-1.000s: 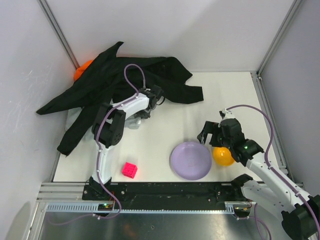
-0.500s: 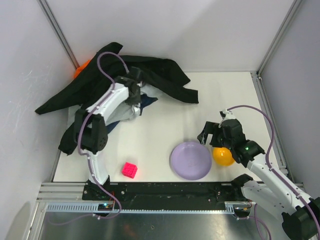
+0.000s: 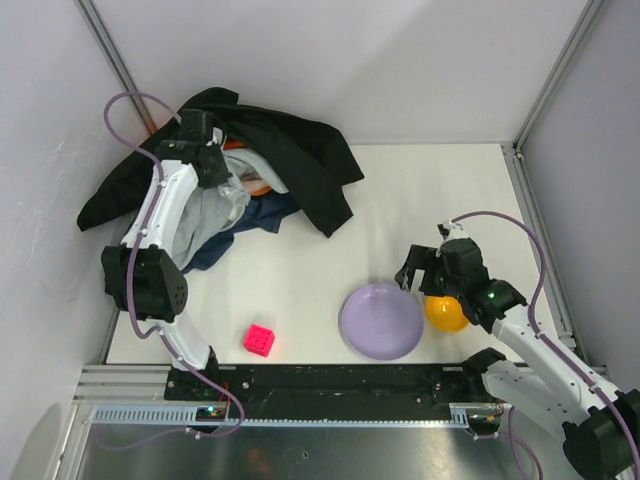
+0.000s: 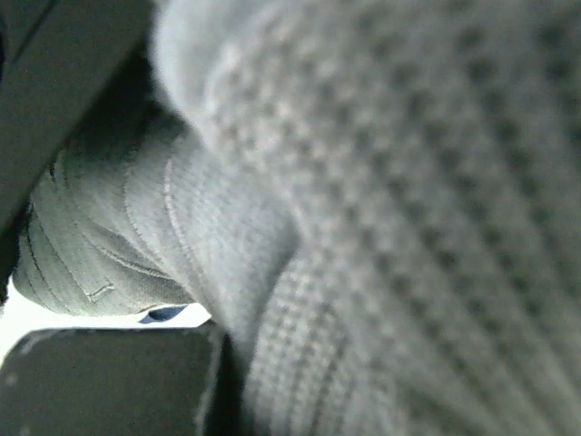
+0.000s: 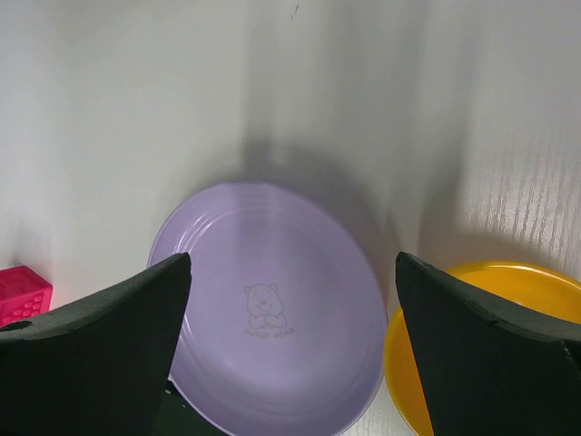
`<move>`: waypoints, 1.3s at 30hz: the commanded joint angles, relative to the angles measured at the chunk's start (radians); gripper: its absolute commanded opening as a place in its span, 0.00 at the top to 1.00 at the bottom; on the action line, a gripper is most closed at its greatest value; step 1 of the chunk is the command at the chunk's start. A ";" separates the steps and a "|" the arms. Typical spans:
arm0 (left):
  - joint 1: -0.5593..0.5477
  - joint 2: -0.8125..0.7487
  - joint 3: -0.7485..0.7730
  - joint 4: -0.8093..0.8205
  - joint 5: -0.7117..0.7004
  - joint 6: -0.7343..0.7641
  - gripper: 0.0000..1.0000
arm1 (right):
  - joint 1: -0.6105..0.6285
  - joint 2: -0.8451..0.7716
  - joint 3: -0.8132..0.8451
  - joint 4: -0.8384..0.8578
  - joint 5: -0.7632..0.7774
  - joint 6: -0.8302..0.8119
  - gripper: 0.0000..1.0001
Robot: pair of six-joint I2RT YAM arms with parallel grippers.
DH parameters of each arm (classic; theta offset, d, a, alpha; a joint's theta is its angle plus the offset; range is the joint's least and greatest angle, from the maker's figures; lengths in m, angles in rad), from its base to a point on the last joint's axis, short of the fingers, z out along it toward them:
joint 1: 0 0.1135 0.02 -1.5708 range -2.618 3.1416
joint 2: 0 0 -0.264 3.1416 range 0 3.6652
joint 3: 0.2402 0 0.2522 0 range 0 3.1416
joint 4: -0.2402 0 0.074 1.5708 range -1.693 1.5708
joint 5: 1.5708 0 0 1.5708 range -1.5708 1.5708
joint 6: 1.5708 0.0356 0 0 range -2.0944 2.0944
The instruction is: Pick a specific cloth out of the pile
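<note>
The pile sits at the back left, mostly a big black garment (image 3: 300, 160) bunched against the wall. The navy cloth (image 3: 268, 212) lies uncovered at the pile's front, beside a light grey cloth (image 3: 215, 212) and a bit of orange (image 3: 258, 182). My left gripper (image 3: 208, 165) is raised over the pile's back left, shut on the light grey cloth, which hangs from it. Grey knit (image 4: 390, 227) fills the left wrist view, with one dark finger (image 4: 100, 381) showing. My right gripper (image 3: 420, 272) (image 5: 290, 363) hangs open at the right.
A purple plate (image 3: 382, 320) (image 5: 272, 309) lies under the right gripper, with a yellow bowl (image 3: 447, 312) (image 5: 472, 345) touching its right side. A pink cube (image 3: 261, 340) (image 5: 20, 292) sits near the front left. Walls close in the left and back.
My left gripper shut in the pile and pulled back and left. The black garment folded back with it, uncovering the grey and navy cloths. The right arm has not moved.
</note>
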 commanded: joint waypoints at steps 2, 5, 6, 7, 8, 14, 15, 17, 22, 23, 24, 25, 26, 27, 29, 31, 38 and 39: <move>0.067 0.032 -0.019 0.076 -0.051 -0.051 0.98 | -0.002 0.020 -0.004 0.025 -0.005 -0.017 0.01; 0.075 0.091 -0.037 0.075 -0.053 -0.069 0.98 | 0.000 0.028 -0.004 0.028 -0.028 -0.017 0.01; 0.077 0.108 -0.038 0.076 -0.050 -0.072 0.99 | 0.000 0.030 -0.004 0.028 -0.032 -0.018 0.01; 0.078 0.124 -0.037 0.076 -0.049 -0.073 0.98 | 0.000 0.030 -0.004 0.024 -0.031 -0.016 0.01; 0.079 0.137 -0.033 0.076 -0.049 -0.072 0.98 | 0.000 0.030 -0.004 0.022 -0.030 -0.015 0.01; 0.079 0.173 -0.013 0.078 -0.058 -0.055 0.97 | 0.002 0.033 -0.027 0.034 -0.030 -0.006 0.00; 0.079 0.177 -0.014 0.078 -0.061 -0.049 0.97 | 0.004 0.032 -0.032 0.039 -0.032 -0.004 0.01; 0.079 0.184 -0.021 0.078 -0.069 -0.038 0.97 | 0.009 0.029 -0.040 0.049 -0.036 0.001 0.01; 0.079 0.204 -0.042 0.082 -0.091 -0.016 0.96 | 0.018 0.042 -0.043 0.070 -0.041 0.001 0.01; 0.079 0.207 -0.043 0.083 -0.090 -0.014 0.96 | 0.019 0.045 -0.043 0.073 -0.042 0.000 0.01; 0.079 0.210 -0.042 0.085 -0.088 -0.014 0.96 | 0.021 0.049 -0.043 0.077 -0.043 0.000 0.01; 0.094 0.212 -0.040 0.086 -0.082 -0.015 0.96 | 0.021 0.054 -0.043 0.080 -0.044 0.001 0.01; 0.101 0.213 -0.033 0.086 -0.075 -0.015 0.96 | 0.022 0.057 -0.043 0.083 -0.047 0.004 0.01; 0.105 0.213 -0.026 0.087 -0.068 -0.015 0.96 | 0.022 0.061 -0.043 0.085 -0.050 0.006 0.01; 0.109 0.207 -0.012 0.087 -0.056 -0.015 0.96 | 0.024 0.065 -0.042 0.091 -0.056 0.012 0.01; 0.112 0.195 0.002 0.087 -0.045 -0.015 0.96 | 0.028 0.069 -0.042 0.095 -0.056 0.016 0.01; 0.130 0.135 0.030 0.094 -0.034 -0.029 0.94 | 0.047 0.097 -0.039 0.124 -0.059 0.033 0.01; 0.133 0.125 0.032 0.098 -0.034 -0.030 0.94 | 0.051 0.105 -0.037 0.126 -0.057 0.037 0.01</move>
